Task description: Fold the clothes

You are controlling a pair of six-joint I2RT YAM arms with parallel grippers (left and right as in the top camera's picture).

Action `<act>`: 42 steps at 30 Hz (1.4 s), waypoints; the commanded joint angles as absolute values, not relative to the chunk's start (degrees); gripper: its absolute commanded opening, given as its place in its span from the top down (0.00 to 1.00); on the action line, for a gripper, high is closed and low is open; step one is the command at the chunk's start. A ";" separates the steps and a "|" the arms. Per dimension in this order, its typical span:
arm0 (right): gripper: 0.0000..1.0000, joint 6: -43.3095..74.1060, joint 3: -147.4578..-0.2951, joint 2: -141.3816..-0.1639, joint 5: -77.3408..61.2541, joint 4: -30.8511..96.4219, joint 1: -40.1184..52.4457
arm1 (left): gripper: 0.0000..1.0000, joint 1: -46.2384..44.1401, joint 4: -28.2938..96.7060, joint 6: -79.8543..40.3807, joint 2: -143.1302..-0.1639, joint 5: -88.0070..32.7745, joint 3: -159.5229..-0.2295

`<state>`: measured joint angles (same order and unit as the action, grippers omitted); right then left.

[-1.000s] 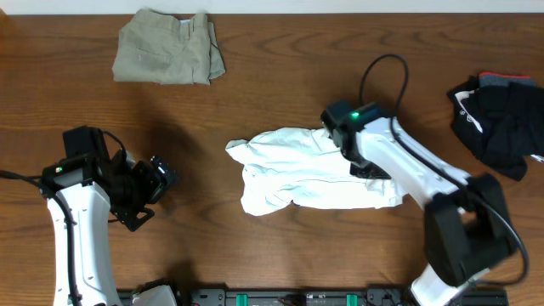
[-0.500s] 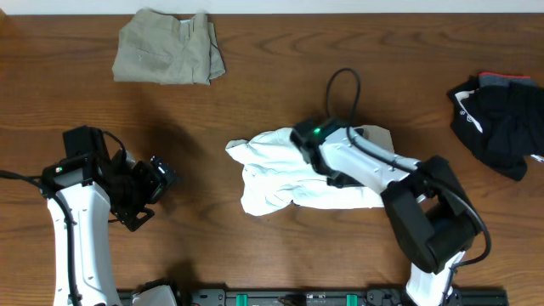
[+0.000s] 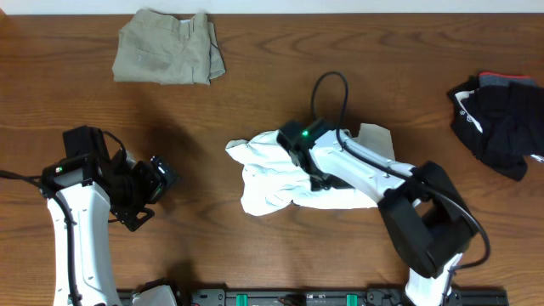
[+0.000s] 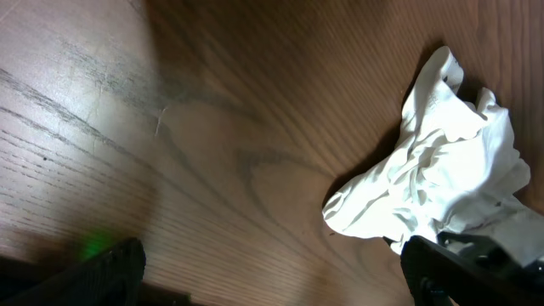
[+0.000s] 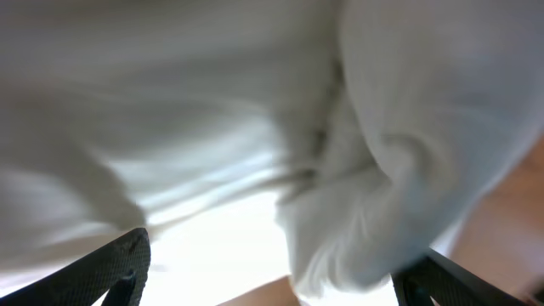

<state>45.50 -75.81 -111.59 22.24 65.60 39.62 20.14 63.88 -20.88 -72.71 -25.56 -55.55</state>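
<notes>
table: brown wood with dark wavy lines, fills almost all of the overhead frame.
shine: pale patch of light on the wood, upper left of the left wrist view.
white strip: thin band along the top edge of the overhead frame.

"What's different?"
"The right gripper slid from centre-right to the frame's centre and spread its jaws. The crumpled white cotton T-shirt now bunches leftward, its right end drawn in."

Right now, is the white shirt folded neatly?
Not folded. The white shirt lies in a wrinkly, lumpy heap with uneven edges.
</notes>
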 commanded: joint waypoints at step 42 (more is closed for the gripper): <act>0.99 31.66 -59.86 -99.96 -4.84 39.62 12.93 | 0.02 19.99 64.05 -18.63 -72.62 -26.13 -54.96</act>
<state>31.00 -61.54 -97.06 -3.42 40.51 11.92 20.14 64.01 -19.42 -72.71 -25.56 -55.55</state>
